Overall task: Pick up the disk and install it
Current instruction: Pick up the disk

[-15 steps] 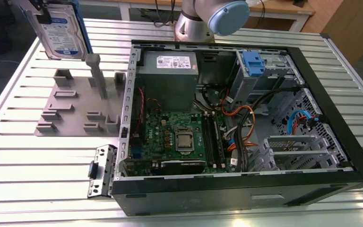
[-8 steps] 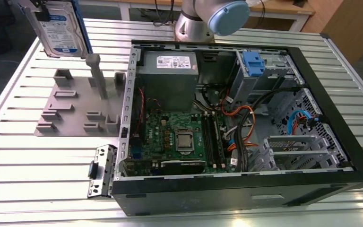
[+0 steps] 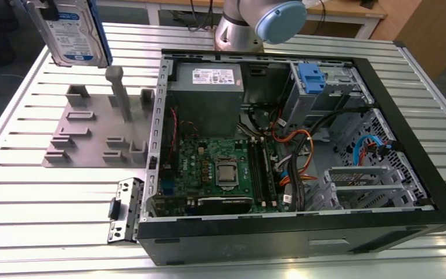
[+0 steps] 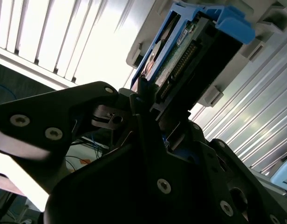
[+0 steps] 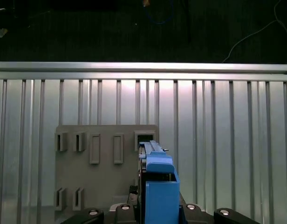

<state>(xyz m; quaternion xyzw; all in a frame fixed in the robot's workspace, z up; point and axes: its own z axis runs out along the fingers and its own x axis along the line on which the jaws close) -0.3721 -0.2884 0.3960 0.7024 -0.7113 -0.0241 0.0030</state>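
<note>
The claw (image 4: 148,100) was clenched on the disk (image 4: 181,49), which stood on edge between its fingers. Below the claw lay a grey slotted plate (image 5: 106,182) on the slatted table (image 3: 37,203). Well apart from the claw, toward the exterior view's right, sat the open computer case (image 3: 409,145).

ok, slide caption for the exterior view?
The hard disk in its blue carrier, held above the grey fixture plate, beside the open PC case.
</note>
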